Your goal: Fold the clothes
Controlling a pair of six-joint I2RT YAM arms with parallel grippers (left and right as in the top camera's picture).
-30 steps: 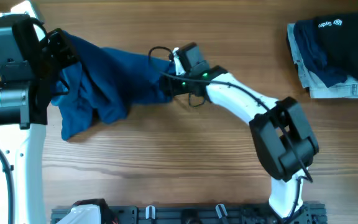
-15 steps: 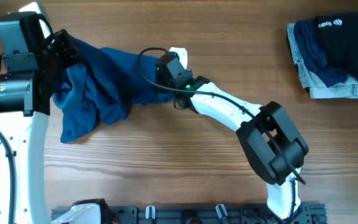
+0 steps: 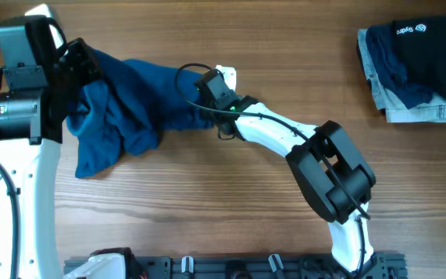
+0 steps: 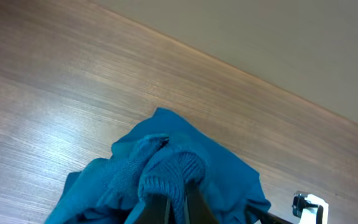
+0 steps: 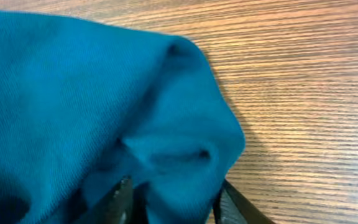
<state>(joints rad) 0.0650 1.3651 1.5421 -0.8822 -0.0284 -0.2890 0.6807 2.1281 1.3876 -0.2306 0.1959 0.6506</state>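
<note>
1. Surface: wood-grain, carrying all items.

2. Mid-blue garment: bunched and heavily wrinkled, slung between the 2 claws, with its lower part slumped on the surface below the left claw. Over the last second the right claw has stayed about in place while closing. The span of cloth between them is about the same, and the fabric looks about as gathered, not flatter. Judgement: this is gripping only. No fold is made and the task is at an early stage.

3. Navy garment with white print: lies on pale denim, well apart from the right claw, on the side away from the blue cloth. Both unchanged.

4. Left claw: fingers almost together, clamped on a ribbed edge of the mid-blue garment. The cloth billows directly ahead of the fingertips.

5. Right claw: closing down onto a thick rolled corner of the same garment, which fills the gap between the fingers. The rest of the cloth spreads ahead and to 1 side, with bare surface on the other.
</note>
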